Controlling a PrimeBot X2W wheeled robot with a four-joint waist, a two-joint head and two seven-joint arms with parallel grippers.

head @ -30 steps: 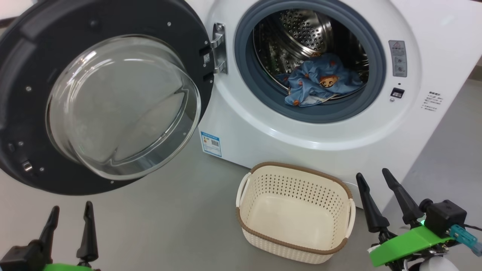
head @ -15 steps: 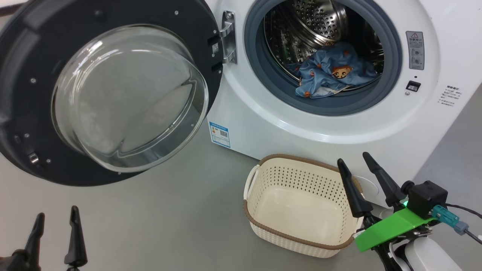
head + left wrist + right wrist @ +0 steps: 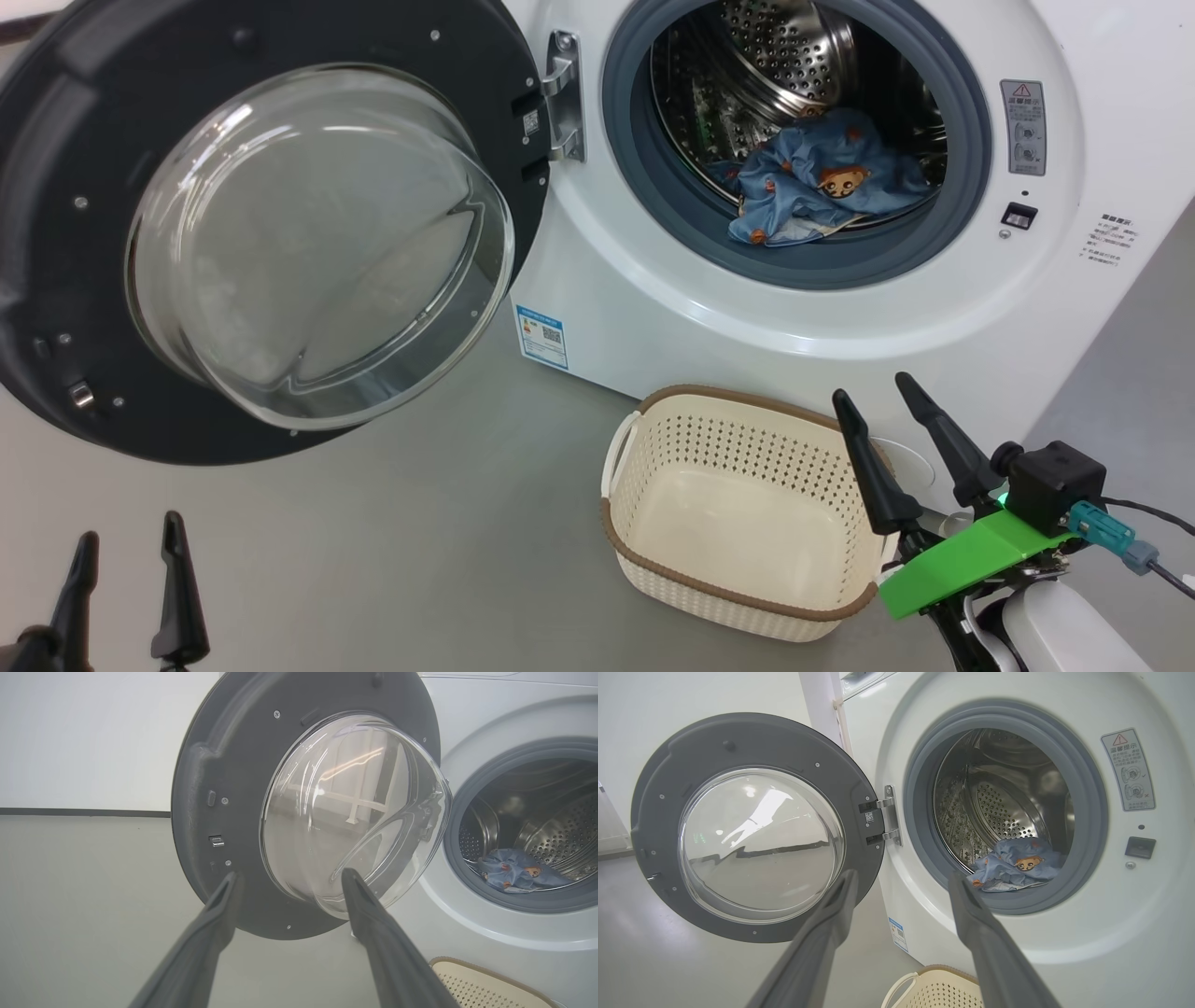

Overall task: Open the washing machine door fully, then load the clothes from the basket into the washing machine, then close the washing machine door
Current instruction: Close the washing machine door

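Note:
The washing machine (image 3: 672,308) stands with its door (image 3: 271,224) swung wide open to the left, glass bowl facing me. Light blue clothes (image 3: 822,177) with cartoon prints lie inside the steel drum, also seen as clothes (image 3: 1013,863) and clothes (image 3: 514,870). The cream basket (image 3: 738,513) sits on the floor in front of the machine with nothing in it. My right gripper (image 3: 873,392) is open, hovering over the basket's right rim. My left gripper (image 3: 126,551) is open at the lower left, below the door (image 3: 303,812), holding nothing.
Grey floor (image 3: 420,523) spreads between the door and the basket. A blue label sticker (image 3: 541,336) marks the machine's lower front. A white wall (image 3: 93,737) with a dark skirting line runs behind the door.
The head camera shifted, so the whole scene slid right and up. My right gripper moved left over the basket's right rim; the left gripper sank lower in view.

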